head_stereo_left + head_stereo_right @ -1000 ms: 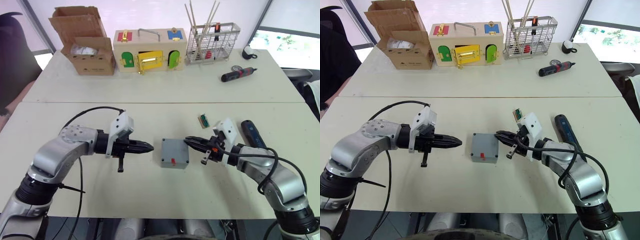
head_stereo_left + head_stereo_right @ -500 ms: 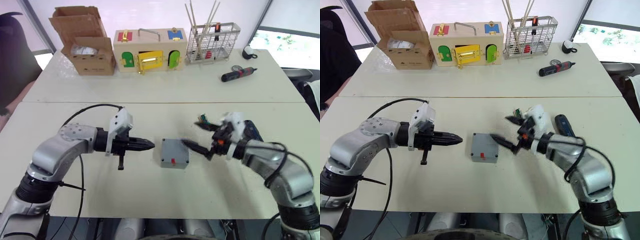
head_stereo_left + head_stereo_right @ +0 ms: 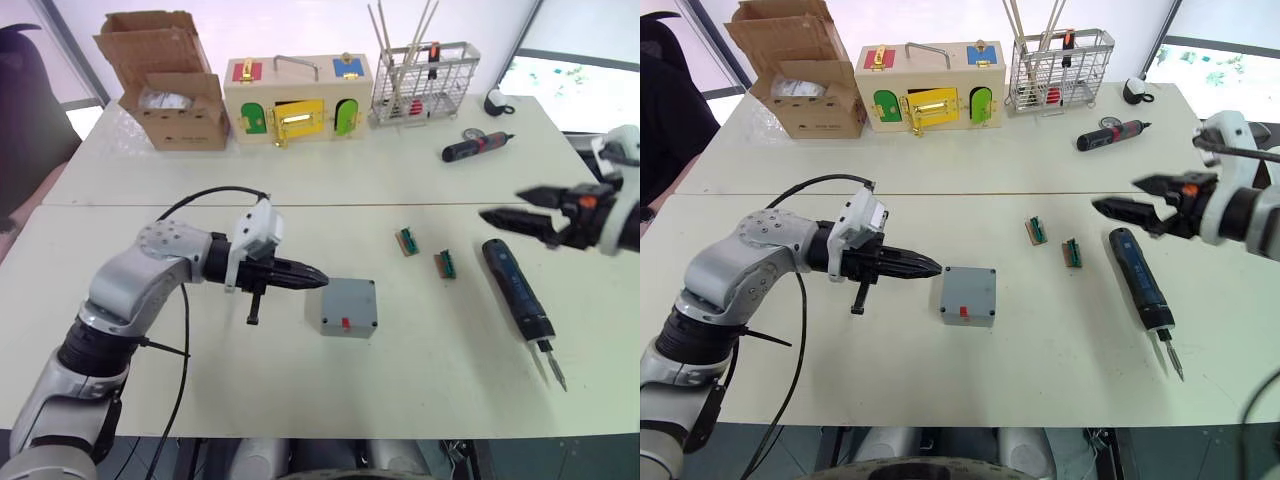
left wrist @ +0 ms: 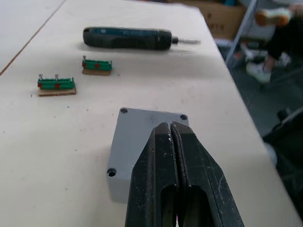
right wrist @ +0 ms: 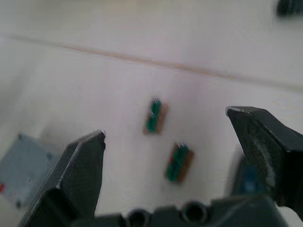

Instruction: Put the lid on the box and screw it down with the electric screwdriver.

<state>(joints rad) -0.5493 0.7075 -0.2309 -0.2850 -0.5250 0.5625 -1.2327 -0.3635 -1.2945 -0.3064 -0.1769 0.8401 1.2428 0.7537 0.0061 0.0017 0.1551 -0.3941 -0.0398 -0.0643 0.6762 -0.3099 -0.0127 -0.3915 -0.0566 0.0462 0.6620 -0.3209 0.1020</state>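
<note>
Box partly behind left hand

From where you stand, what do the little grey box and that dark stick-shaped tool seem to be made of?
The box looks like matte grey moulded plastic: even colour, no shine, rounded corners with recessed screw holes. The electric screwdriver seems to have a dark blue-black plastic or rubbery body with a slight sheen, and a thin, bare bit that looks like metal at its tip.

Two cream tables pushed together; bright windows behind; dark chair at left.
</note>
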